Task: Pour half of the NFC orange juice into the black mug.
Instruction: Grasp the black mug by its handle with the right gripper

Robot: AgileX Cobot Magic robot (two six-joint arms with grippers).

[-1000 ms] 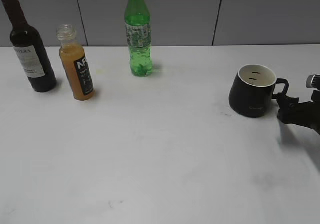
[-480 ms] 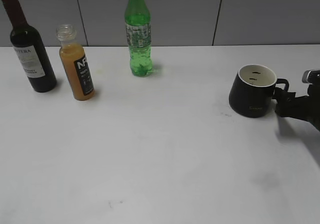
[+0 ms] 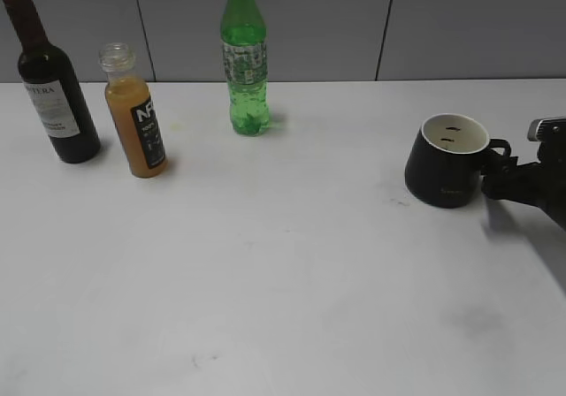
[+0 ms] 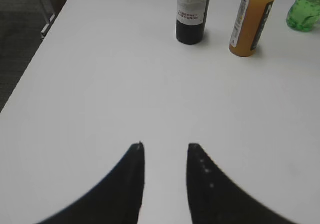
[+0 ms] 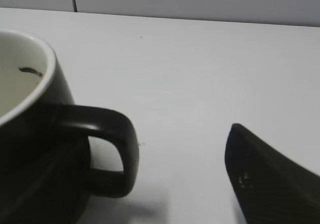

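Note:
The NFC orange juice (image 3: 137, 122), a capless clear bottle of cloudy orange liquid, stands upright at the far left; it also shows in the left wrist view (image 4: 252, 19). The black mug (image 3: 447, 179) with a white inside stands at the right, its handle pointing right. My right gripper (image 3: 497, 182) is open at the handle. In the right wrist view the mug (image 5: 30, 134) fills the left side and its loop handle (image 5: 125, 144) lies between my right gripper's (image 5: 155, 154) spread fingers, not clamped. My left gripper (image 4: 166, 146) is open and empty over bare table, well short of the juice.
A dark wine bottle (image 3: 53, 87) stands just left of the juice bottle, and a taller green soda bottle (image 3: 244, 60) stands behind to its right. All rest on a white table (image 3: 283, 263) against a grey wall. The table's left edge shows in the left wrist view (image 4: 30, 69).
My right gripper has moved slightly to the left, closer in on the mug's handle. The mug and the bottles have not moved.

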